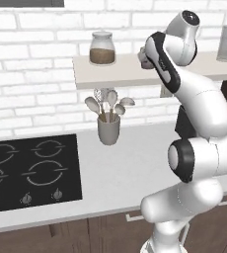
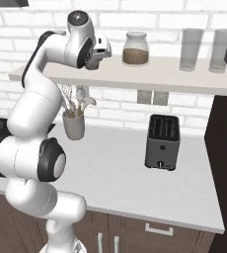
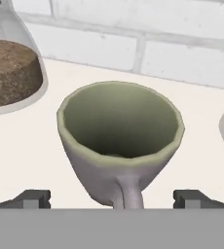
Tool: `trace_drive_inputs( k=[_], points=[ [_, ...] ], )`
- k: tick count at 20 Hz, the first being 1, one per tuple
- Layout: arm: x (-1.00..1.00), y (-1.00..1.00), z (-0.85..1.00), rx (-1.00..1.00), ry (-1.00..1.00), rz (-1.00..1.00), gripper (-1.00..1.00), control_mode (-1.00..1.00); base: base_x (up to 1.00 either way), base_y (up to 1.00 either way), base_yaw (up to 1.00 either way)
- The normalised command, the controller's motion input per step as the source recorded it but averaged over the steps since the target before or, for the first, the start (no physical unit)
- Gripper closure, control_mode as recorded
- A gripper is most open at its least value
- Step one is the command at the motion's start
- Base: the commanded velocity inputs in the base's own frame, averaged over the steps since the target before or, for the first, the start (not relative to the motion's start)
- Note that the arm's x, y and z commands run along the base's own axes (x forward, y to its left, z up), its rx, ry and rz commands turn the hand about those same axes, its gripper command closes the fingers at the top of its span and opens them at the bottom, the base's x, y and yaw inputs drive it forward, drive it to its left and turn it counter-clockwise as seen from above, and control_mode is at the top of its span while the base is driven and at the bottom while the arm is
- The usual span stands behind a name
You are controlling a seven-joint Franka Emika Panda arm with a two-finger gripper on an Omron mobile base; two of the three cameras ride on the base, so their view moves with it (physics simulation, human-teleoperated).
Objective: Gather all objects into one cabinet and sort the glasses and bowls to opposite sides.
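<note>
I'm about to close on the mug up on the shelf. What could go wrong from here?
The open gripper straddles the grey-green mug at its handle, so closing may catch the handle and twist the mug. The jar of brown stuff stands close beside it and could be knocked when lifting. The mug tapers toward its base, so a low grip may slip.

Grey-green mug (image 3: 120, 141), upright, handle toward camera, on pale shelf (image 3: 26, 155)
</note>
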Motion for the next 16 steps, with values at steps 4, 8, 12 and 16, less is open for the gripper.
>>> trace_drive_inputs(
  k=[4,8,12,16],
  points=[
    [0.1,-0.26,-0.01,0.0,0.1,0.0,1.0,-1.0,0.0,0.0,0.0],
    [0.0,-0.06,0.0,0.0,0.08,0.0,1.0,-1.0,0.0,0.0,0.0],
    [-0.02,0.0,0.08,0.0,0.06,0.0,1.0,-1.0,0.0,0.0,0.0],
    [-0.37,0.0,0.34,0.0,0.0,0.0,1.0,-1.0,0.0,0.0,0.0]
  ],
)
